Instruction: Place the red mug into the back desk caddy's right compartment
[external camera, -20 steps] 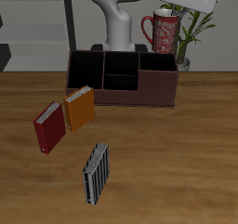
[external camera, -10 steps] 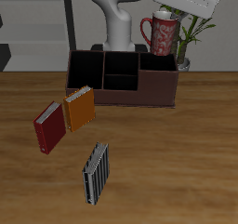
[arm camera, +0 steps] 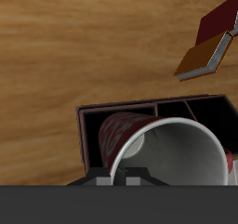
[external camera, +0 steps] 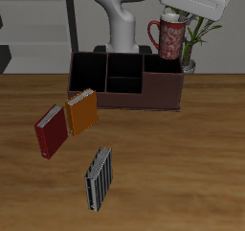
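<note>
**Q:** where's the red mug (external camera: 169, 35) right now? still hauling it around?

**A:** yep, still got it. My gripper (external camera: 189, 7) is pinched on the rim, and the mug hangs upright in the air above the back desk caddy (external camera: 125, 81), over the end where the wide right compartment (external camera: 163, 80) sits. It's clear of the caddy walls, not touching anything below.

**Q:** anything different from a second ago?

**A:** barely, tbh. Compared with the exterior shots from a second and half a second back, the mug has crept a hair sideways toward that end of the caddy, and come down a little. So I'd call this the lowering, already begun.

**Q:** and your own cam?

**A:** the wrist view looks straight down into the mug's white inside (arm camera: 172, 158), with the dark compartment (arm camera: 93, 139) open underneath it. Looks pretty well centred to me, though the mug hides most of the floor, so I can't swear to the clearance on the far wall.

**Q:** other stuff in the way?

**A:** nah. The red book (external camera: 51, 131), orange book (external camera: 82, 111) and striped book (external camera: 100, 177) lie out front on the table (external camera: 191, 168), the first two side by side.
</note>
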